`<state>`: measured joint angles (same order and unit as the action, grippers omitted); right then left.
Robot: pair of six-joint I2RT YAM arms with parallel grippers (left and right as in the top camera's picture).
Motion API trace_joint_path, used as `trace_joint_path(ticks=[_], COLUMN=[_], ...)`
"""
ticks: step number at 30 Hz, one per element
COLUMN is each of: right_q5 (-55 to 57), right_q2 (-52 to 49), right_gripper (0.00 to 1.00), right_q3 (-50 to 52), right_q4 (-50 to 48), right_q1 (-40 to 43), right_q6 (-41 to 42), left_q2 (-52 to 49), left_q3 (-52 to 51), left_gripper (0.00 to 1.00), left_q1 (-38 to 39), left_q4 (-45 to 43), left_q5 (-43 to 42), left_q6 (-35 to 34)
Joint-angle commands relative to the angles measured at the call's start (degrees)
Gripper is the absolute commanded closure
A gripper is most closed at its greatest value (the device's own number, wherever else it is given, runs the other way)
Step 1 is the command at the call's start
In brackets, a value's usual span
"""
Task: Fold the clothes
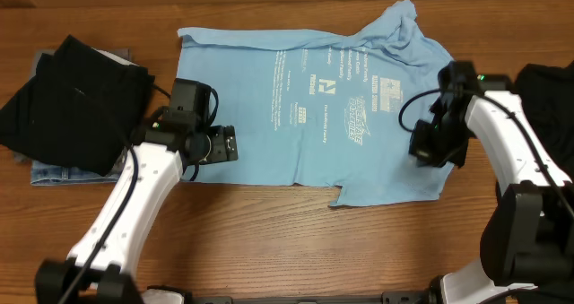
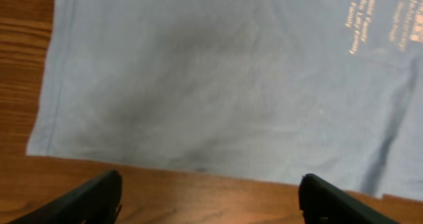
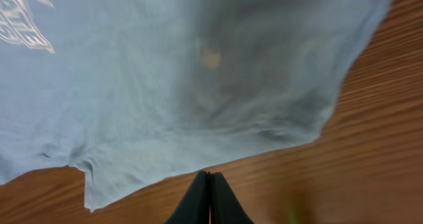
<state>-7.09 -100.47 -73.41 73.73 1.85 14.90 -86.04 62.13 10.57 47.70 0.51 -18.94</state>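
Note:
A light blue T-shirt with pale lettering lies spread flat on the wooden table, its top right part rumpled. My left gripper sits at the shirt's lower left edge. In the left wrist view this gripper is open, its fingers wide apart over bare wood just short of the shirt's hem. My right gripper hangs over the shirt's right edge. In the right wrist view it is shut with nothing in it, above wood beside the shirt's edge.
A black garment lies on a folded denim piece at the far left. Another dark cloth sits at the right edge, behind my right arm. Bare wood runs along the front of the table.

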Motion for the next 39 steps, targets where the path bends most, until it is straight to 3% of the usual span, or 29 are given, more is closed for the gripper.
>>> trace_joint_path(ticks=[1, 2, 16, 28, 39], right_q5=[-4.2, -4.1, -3.9, -1.7, 4.5], right_q2=[0.5, 0.6, 0.7, 0.7, 0.6], right_gripper=[0.96, 0.96, 0.96, 0.96, 0.96], right_q3=[3.7, 4.3, 13.4, 14.1, 14.2], right_q4=[-2.8, -3.5, -13.6, -13.7, -12.6], right_q1=[0.0, 0.0, 0.0, 0.0, 0.2], right_q6=[-1.8, -1.8, 0.2, 0.6, 6.7], left_q2=[-4.6, -5.7, -11.5, -17.8, -20.7], left_q3=[-0.1, -0.1, -0.2, -0.2, -0.2], left_gripper=[0.88, 0.96, 0.96, 0.96, 0.96], left_q1=[-1.7, -2.2, -6.2, -6.5, -6.6], left_q4=[-1.0, -1.0, -1.9, -4.9, -2.1], left_q5=[-4.8, -5.0, -2.4, -0.7, 3.5], left_q6=[2.0, 2.1, 3.3, 3.7, 3.7])
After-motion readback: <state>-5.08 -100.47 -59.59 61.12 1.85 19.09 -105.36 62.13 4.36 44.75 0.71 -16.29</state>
